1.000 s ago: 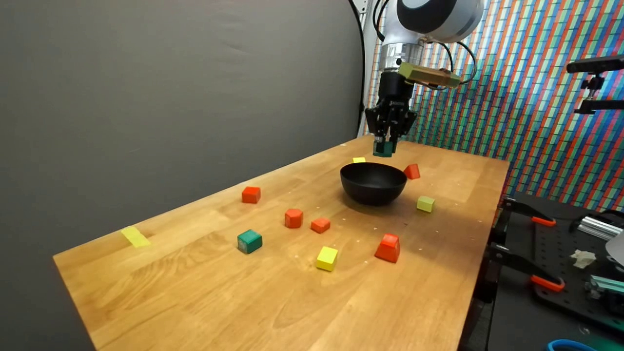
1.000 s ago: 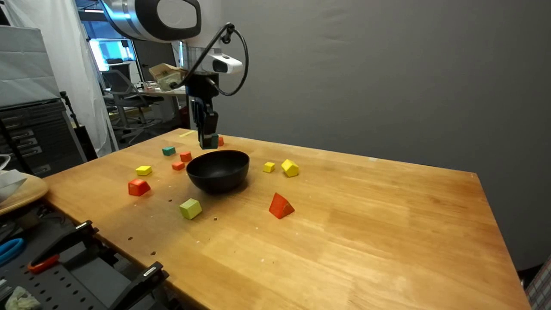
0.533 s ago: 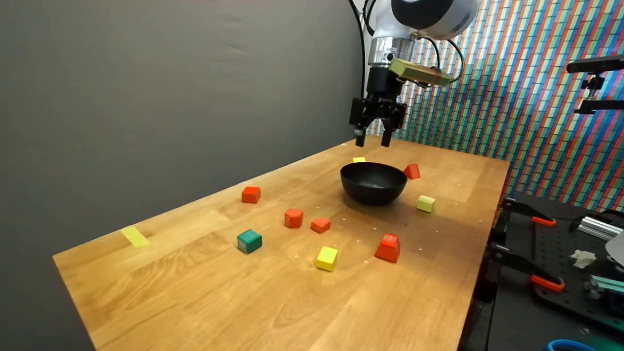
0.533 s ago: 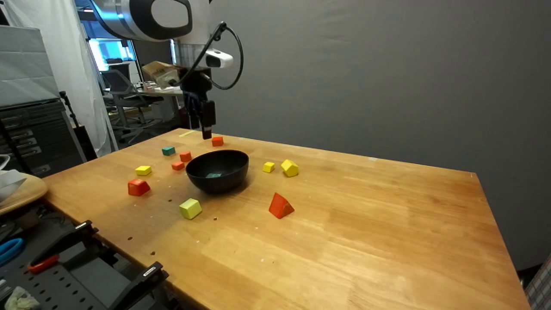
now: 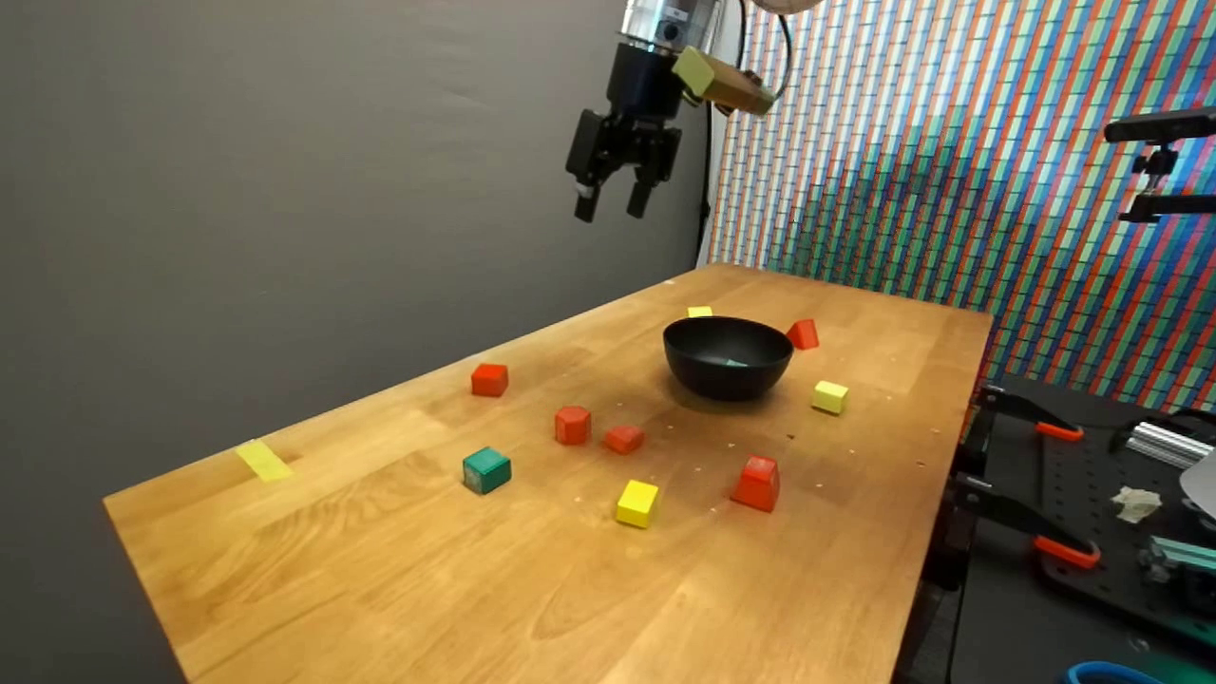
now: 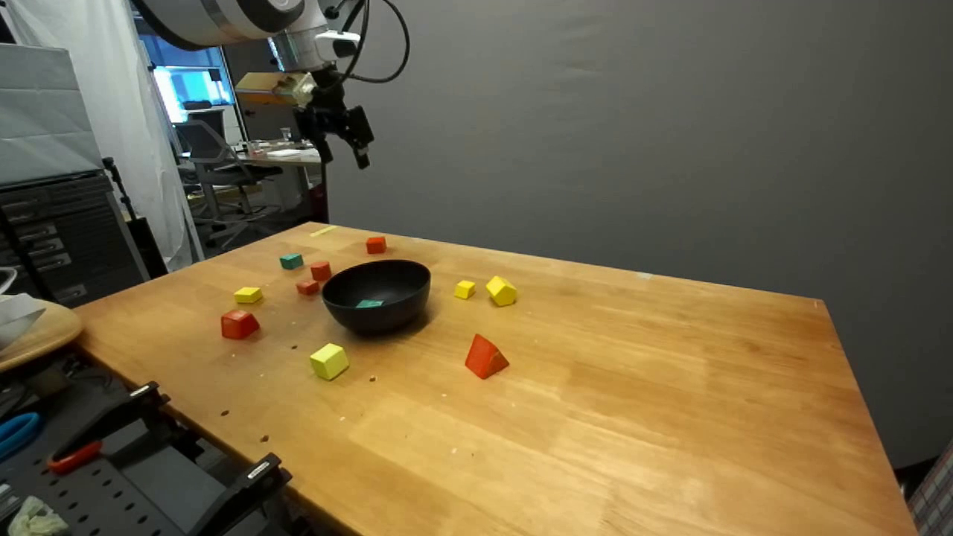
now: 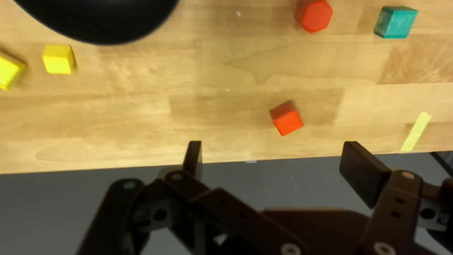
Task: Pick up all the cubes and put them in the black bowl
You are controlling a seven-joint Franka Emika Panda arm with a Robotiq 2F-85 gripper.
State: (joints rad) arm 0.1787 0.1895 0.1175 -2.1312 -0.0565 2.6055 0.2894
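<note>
Round black bowl [image 5: 724, 385], faceted cubes [image 5: 486, 471] around it
Wooden desk [image 5: 380, 579] beneath, yellow strip [image 5: 264, 461] well apart; gaping tool [image 5: 610, 216] hangs higher.

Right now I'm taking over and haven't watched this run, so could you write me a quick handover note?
Gripper: open, holding nothing, raised clear of the wooden tabletop.
Done: at least one teal block is in the black bowl; its floor is partly hidden.
Left, ten on the tabletop around the bowl: red wedge, yellow-green cube, small yellow cube, yellow pentagonal block, red trapezoidal block, yellow rectangular block, teal cube, orange-red hexagonal block, small orange-red block, orange-red block near the edge.
Flat yellow strip near a corner: no cube, I'd leave it.
</note>
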